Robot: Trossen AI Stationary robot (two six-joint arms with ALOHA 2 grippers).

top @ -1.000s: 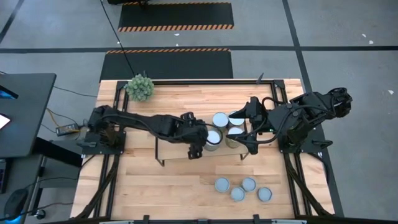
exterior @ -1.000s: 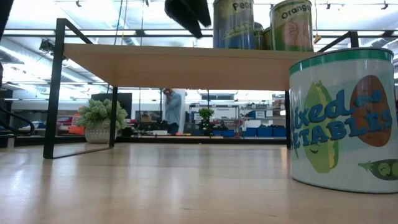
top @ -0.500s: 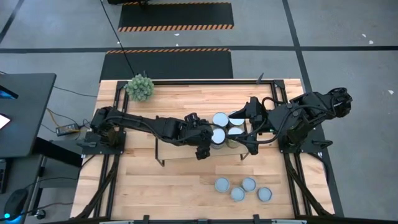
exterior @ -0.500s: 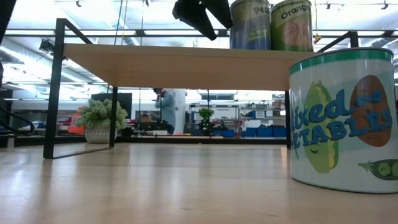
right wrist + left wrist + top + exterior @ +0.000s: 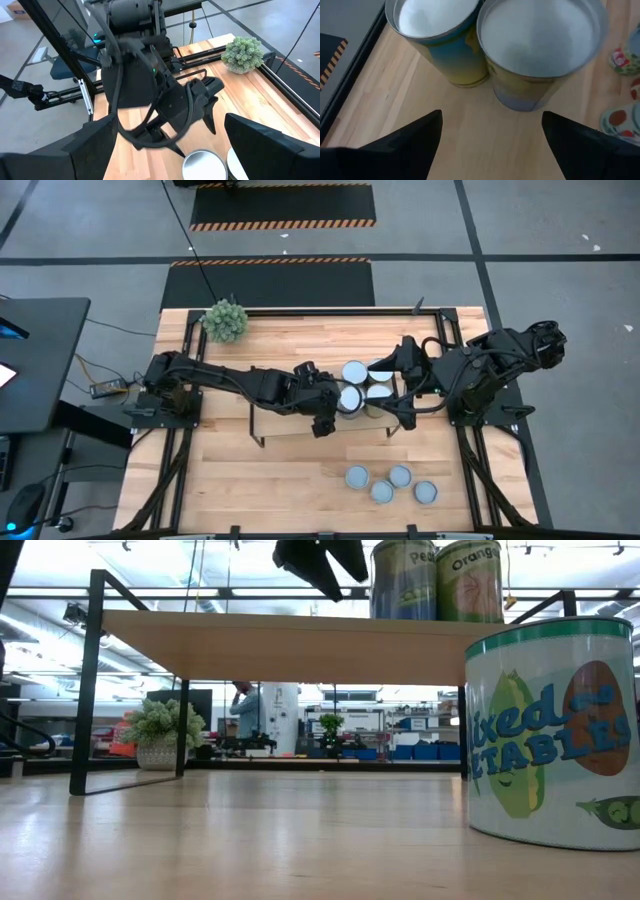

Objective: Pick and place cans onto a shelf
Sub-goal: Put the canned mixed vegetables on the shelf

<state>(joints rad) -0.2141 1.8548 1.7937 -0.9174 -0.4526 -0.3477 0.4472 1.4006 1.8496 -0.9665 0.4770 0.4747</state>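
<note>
Cans (image 5: 350, 397) stood clustered on the shelf (image 5: 285, 417), four more (image 5: 382, 491) on the worktop (image 5: 260, 480). Left end effector (image 5: 328, 416) hovered released beside them; right end effector (image 5: 402, 388) was spread, empty.

1. You have a flat rectangular light-wood shelf (image 5: 285, 380) with thin black rod frames at both ends, standing raised on the table; in the low view its board (image 5: 280, 645) sits level.
2. On the shelf's right part you see four small round cans with white tops (image 5: 364, 385), upright and packed together in a tight cluster.
3. In the low view, two of them stand on the board: one with a blue-green label (image 5: 402, 580), one with a label reading "Orange" (image 5: 468, 582).
4. On the table near the front edge, four grey-blue silvery-topped cans (image 5: 390, 483) stand upright in a loose group, well apart from the shelf.
</note>
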